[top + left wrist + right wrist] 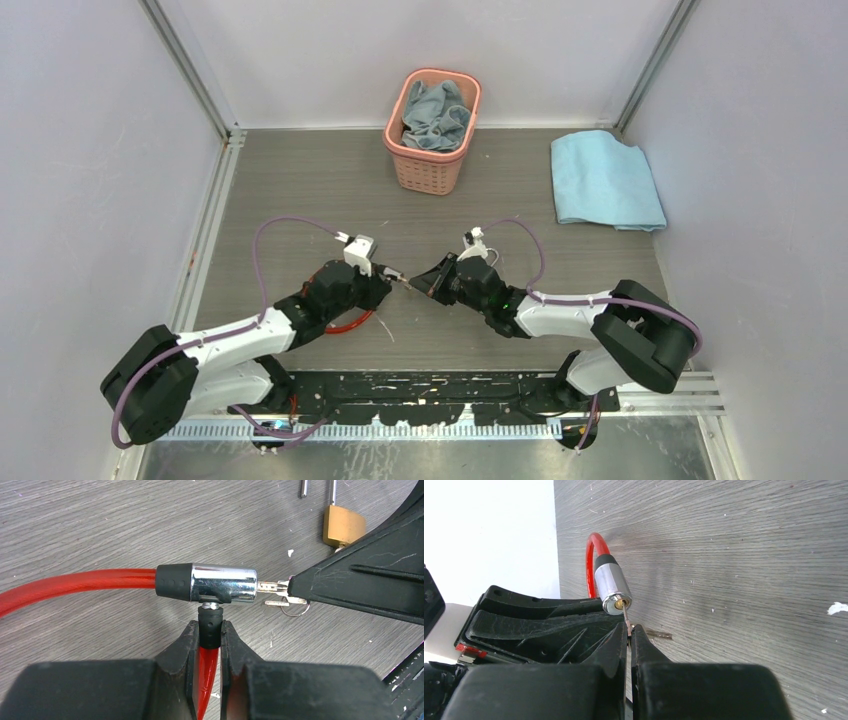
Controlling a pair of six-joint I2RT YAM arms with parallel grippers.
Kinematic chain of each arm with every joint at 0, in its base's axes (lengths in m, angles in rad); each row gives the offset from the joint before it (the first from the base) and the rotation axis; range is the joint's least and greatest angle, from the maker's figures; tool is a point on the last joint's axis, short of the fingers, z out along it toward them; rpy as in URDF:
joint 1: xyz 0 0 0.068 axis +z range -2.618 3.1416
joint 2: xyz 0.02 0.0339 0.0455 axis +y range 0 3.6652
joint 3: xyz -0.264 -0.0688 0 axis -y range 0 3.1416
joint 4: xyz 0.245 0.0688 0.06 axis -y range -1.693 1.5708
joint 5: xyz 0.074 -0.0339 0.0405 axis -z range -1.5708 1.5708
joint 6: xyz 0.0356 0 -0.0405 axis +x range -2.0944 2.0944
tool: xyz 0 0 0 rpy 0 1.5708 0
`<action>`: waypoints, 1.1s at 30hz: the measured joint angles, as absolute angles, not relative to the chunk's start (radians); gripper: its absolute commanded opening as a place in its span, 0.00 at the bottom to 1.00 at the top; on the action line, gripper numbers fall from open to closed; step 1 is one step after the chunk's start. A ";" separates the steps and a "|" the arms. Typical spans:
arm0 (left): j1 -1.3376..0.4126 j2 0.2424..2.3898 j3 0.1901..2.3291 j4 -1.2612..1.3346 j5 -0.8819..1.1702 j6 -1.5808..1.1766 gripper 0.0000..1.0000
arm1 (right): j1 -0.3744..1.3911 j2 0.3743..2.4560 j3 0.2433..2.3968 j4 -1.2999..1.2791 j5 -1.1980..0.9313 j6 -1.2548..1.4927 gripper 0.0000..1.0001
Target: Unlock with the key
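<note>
While the left gripper (210,630) clamps its jaws tight on the black end collar of the red cable (75,585), the chrome lock (222,582) sits just above its fingertips, lying crosswise in the left wrist view. The key (272,586) enters the lock's face from 3 o'clock, its blade partly inside the keyway. The right gripper (629,630) has its jaws closed on the key's head, fingers nearly touching. A small ring (292,611) hangs under the key, with a second key on it. The cable leaves the lock toward 9 o'clock and curves away across the grey table (300,180).

Seen from the right wrist, the lock's brass keyway faces the camera with the key's thin edge running down from it into the pinched jaws.

From above, both arms reach out from their bases at 6 o'clock, elbows spread wide and forearms held low. The left forearm points toward 2 o'clock and the right toward 10 o'clock, so the grippers meet tip to tip near the table's centre. The cable loops beneath the left wrist.

A brass padlock (342,526) lies on the table at 1 o'clock in the left wrist view. A pink basket (425,170) holding a grey towel (437,115) stands at 12 o'clock, and a folded blue cloth (605,180) lies at 2 o'clock.
</note>
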State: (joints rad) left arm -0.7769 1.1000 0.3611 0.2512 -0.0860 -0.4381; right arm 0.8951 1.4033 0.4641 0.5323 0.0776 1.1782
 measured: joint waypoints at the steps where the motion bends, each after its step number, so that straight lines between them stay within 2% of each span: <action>1: -0.777 1.100 0.361 0.251 -0.086 -0.438 0.00 | 0.895 1.403 0.464 0.532 0.078 1.179 0.01; 33: -0.776 1.081 0.328 0.303 -0.079 -0.438 0.00 | 0.895 1.430 0.461 0.590 0.069 1.188 0.01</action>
State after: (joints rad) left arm -0.7757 1.0809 0.3283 0.3031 -0.0788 -0.4381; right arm 0.8951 1.4296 0.4614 0.5900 0.0692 1.1885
